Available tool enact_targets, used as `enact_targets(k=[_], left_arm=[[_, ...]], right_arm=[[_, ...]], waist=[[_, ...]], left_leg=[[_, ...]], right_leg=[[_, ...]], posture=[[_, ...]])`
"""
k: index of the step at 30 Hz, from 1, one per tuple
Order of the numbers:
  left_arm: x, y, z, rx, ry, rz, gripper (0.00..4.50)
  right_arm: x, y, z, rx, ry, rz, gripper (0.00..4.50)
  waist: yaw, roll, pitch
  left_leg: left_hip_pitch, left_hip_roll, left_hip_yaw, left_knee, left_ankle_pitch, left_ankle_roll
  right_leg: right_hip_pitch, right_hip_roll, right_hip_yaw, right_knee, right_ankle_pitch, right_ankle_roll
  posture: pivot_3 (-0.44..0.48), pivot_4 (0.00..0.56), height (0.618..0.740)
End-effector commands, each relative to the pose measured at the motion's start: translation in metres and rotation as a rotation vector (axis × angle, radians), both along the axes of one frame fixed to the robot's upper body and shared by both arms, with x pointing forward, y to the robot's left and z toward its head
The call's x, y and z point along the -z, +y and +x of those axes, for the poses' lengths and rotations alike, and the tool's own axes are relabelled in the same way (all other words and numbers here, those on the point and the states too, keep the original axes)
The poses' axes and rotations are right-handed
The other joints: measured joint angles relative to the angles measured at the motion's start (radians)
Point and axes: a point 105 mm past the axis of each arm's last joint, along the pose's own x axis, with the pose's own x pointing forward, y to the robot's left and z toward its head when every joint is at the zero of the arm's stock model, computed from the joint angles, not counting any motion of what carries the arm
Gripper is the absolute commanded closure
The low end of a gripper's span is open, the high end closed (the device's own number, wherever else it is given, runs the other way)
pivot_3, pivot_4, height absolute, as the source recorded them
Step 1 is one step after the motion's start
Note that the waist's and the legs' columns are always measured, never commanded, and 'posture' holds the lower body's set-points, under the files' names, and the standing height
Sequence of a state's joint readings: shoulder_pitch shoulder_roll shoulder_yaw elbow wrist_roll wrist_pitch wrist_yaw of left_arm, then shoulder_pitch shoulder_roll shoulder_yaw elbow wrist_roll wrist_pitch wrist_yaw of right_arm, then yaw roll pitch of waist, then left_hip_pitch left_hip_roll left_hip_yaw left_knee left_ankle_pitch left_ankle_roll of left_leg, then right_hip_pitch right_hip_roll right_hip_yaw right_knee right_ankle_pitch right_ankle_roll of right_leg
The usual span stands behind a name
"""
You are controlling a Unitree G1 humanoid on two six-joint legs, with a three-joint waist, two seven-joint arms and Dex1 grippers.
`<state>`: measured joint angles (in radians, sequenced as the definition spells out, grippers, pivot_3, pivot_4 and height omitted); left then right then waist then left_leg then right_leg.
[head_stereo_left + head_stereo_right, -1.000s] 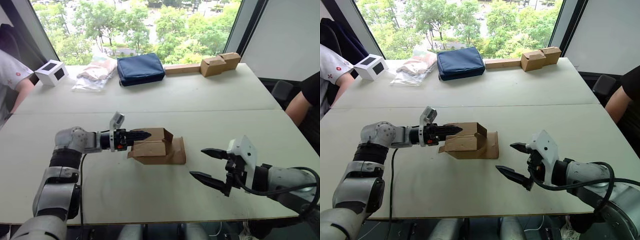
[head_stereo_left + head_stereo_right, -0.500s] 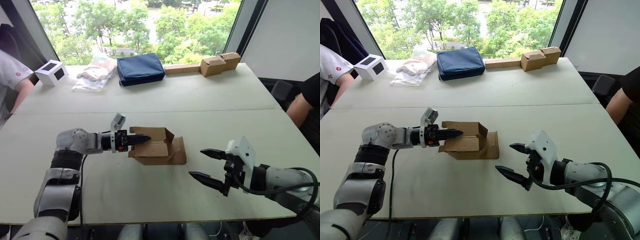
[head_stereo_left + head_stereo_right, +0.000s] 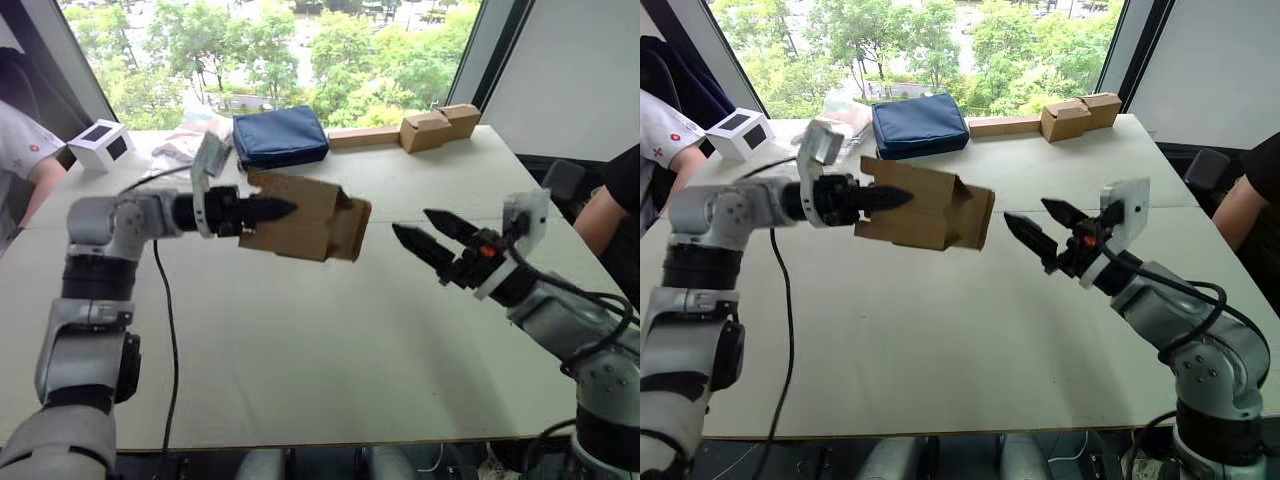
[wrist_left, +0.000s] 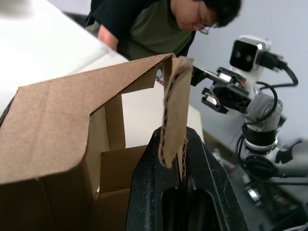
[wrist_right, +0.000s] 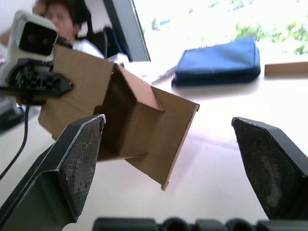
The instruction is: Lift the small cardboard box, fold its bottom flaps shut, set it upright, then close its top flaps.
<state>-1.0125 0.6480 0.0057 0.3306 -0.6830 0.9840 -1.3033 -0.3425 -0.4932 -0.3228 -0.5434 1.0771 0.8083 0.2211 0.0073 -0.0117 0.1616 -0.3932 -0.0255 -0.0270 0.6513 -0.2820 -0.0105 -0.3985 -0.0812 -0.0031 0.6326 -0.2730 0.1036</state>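
The small cardboard box (image 3: 310,220) hangs tilted in the air above the white table (image 3: 330,340). My left gripper (image 3: 268,210) is shut on a cardboard panel at its left end, and the left wrist view shows that panel (image 4: 172,110) pinched between the black fingers. The end facing right is open, its flaps (image 3: 355,228) sticking outward. I cannot tell whether these are the bottom flaps or the top flaps. My right gripper (image 3: 415,224) is open in the air just right of that open end, pointing at it and not touching. The right wrist view looks into the box's hollow (image 5: 130,120).
At the far side of the table lie a blue pouch (image 3: 280,137), a plastic bag (image 3: 185,148), a white cube box (image 3: 103,145) and paired tan boxes (image 3: 440,127). One person sits at the left edge (image 3: 25,150), another at the right (image 3: 615,200).
My left gripper closed on the box and lifted it off the table. My right arm rose from near the front edge to the level of the box's open end.
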Motion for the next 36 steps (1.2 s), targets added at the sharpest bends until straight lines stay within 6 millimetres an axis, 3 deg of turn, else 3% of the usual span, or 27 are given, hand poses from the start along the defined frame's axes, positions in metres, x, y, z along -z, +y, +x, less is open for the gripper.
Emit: enact_targets(k=[1,6,9,22,36], left_arm=[[-0.026,0.000,-0.001,0.022,-0.141,0.006,4.50],[-0.040,0.000,-0.001,0.027,-0.197,-0.004,4.50],[-0.046,0.000,-0.002,0.032,-0.218,-0.014,4.50],[-0.049,-0.002,-0.011,0.077,-0.215,-0.053,4.50],[-0.043,-0.005,-0.016,0.101,-0.194,-0.056,4.50]], right_arm=[[-0.031,0.002,0.011,0.025,-0.089,0.139,1.42],[-0.047,0.017,0.020,-0.017,-0.117,0.185,3.20],[-0.047,0.034,0.020,-0.074,-0.130,0.136,4.37],[-0.030,0.059,0.022,-0.127,-0.145,0.027,4.37],[-0.038,0.085,0.010,-0.254,-0.170,0.064,4.37]], waist=[[-0.003,0.000,0.000],[-0.012,0.000,0.000],[-0.021,0.000,0.000],[-0.023,0.000,0.000],[-0.024,0.000,0.000]], left_leg=[[0.000,0.000,0.000,0.000,0.000,0.000],[0.000,0.000,0.001,0.000,0.000,0.000],[0.000,0.000,0.000,0.000,0.000,0.001],[0.000,0.000,0.001,0.001,0.000,0.001],[-0.001,-0.001,0.001,0.001,0.000,0.001]], right_leg=[[0.000,0.000,0.000,0.001,0.000,0.000],[-0.001,0.001,0.000,0.002,0.000,0.000],[-0.001,0.001,0.000,0.003,0.000,0.000],[-0.003,0.002,0.000,0.005,0.000,0.000],[-0.006,0.002,0.002,0.013,0.000,0.000]], posture=[[0.000,0.150,0.737],[0.000,0.150,0.737],[0.000,0.150,0.737],[0.000,0.150,0.737],[0.000,0.150,0.737]])
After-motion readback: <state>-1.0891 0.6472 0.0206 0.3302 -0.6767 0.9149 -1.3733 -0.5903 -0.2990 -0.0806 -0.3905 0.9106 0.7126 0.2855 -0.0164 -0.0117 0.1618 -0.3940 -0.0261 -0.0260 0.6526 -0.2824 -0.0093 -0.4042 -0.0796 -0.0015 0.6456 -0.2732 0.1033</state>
